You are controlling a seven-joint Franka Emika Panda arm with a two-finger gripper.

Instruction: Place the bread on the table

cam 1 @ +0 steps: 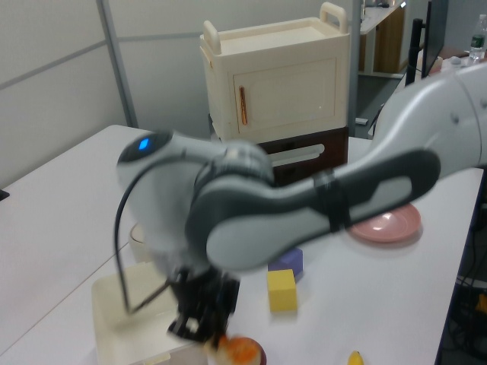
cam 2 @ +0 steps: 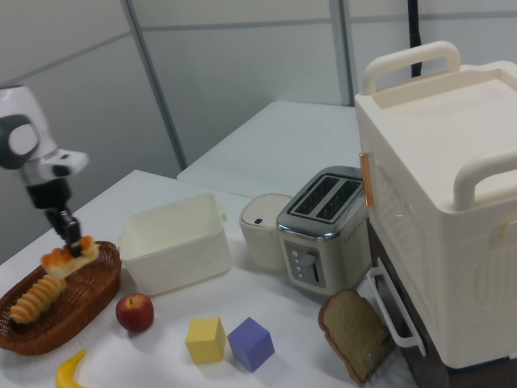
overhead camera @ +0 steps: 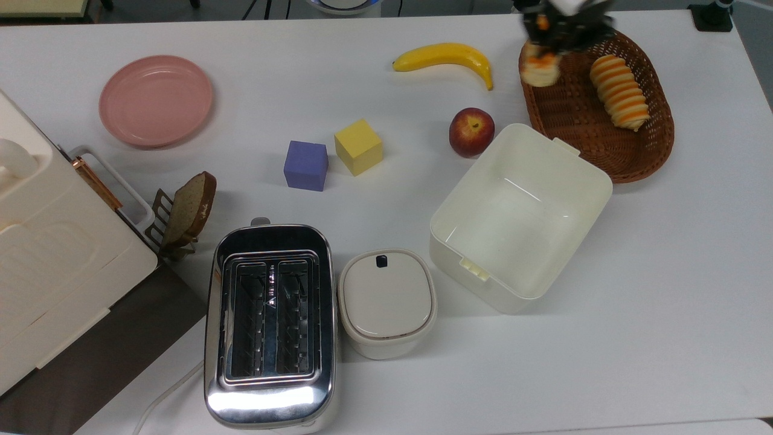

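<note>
The bread point(overhead camera: 539, 67), a small cream roll with orange glaze, hangs in my gripper point(overhead camera: 546, 43), which is shut on it from above. In the top view it is over the left rim of the brown wicker basket point(overhead camera: 604, 145). The right view shows the bread point(cam 2: 73, 257) raised just above the basket point(cam 2: 60, 315), under the gripper point(cam 2: 71, 238). In the left view the gripper point(cam 1: 199, 323) hangs low with an orange bit of bread point(cam 1: 242, 350) below it. The white table point(overhead camera: 664, 302) lies beneath.
A spiral roll point(overhead camera: 619, 90) lies in the basket. A banana point(overhead camera: 444, 55) and an apple point(overhead camera: 471, 132) lie to the top view's left of the basket, and an open white bin point(overhead camera: 522, 217) stands just below it. Two cubes, a pink plate point(overhead camera: 156, 99), a toaster point(overhead camera: 269, 323) and a lidded pot point(overhead camera: 386, 302) stand farther left.
</note>
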